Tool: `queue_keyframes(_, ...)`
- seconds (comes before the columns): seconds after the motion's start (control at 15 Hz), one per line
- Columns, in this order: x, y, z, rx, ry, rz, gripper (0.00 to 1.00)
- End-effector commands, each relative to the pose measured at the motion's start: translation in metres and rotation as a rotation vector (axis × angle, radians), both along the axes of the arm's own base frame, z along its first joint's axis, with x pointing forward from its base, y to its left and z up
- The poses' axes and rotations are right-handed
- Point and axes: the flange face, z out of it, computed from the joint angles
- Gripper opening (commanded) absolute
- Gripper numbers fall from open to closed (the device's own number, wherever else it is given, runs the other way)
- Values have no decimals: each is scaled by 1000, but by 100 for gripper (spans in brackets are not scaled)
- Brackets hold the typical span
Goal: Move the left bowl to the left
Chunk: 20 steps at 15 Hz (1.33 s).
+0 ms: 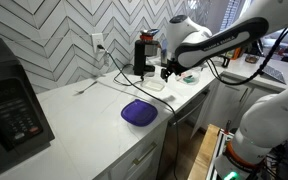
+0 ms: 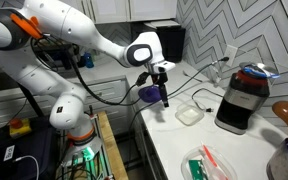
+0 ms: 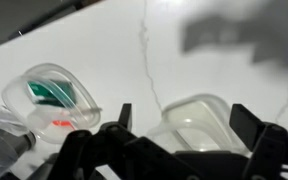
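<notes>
The left bowl is a small clear bowl, faint on the white counter, seen in both exterior views. In the wrist view it lies below and between my two dark fingers. My gripper is open and empty, and hovers well above the counter, to the side of the bowl. The fingers do not touch the bowl. A shallow purple dish sits on the counter close by.
A dark coffee machine stands at the back by the tiled wall, with cables beside it. A clear container holding something green lies near the bowl. A black microwave stands at the counter's far end.
</notes>
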Motion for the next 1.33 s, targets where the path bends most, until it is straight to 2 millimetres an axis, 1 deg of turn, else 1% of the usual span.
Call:
queue_keyframes(0.0,29,-22,20,70,-104,149,100)
queue_keyframes(0.13,36,-31,14,165,-103,195,100)
queue_keyframes(0.2,34,-31,8,206,-45,175,100)
queue_keyframes(0.27,29,-29,19,138,-93,162,100)
queue_keyframes(0.47,33,-32,9,179,-63,169,100)
queue_keyframes(0.6,34,-30,6,157,-69,184,100)
queue_keyframes(0.8,45,-28,7,109,-117,282,100)
queue_keyframes(0.87,49,-27,7,124,-133,300,100)
queue_keyframes(1.0,57,-24,-2,167,-127,348,100)
queue_keyframes(1.07,60,-23,-10,178,-96,368,100)
queue_keyframes(1.27,64,-25,-28,198,-52,423,100)
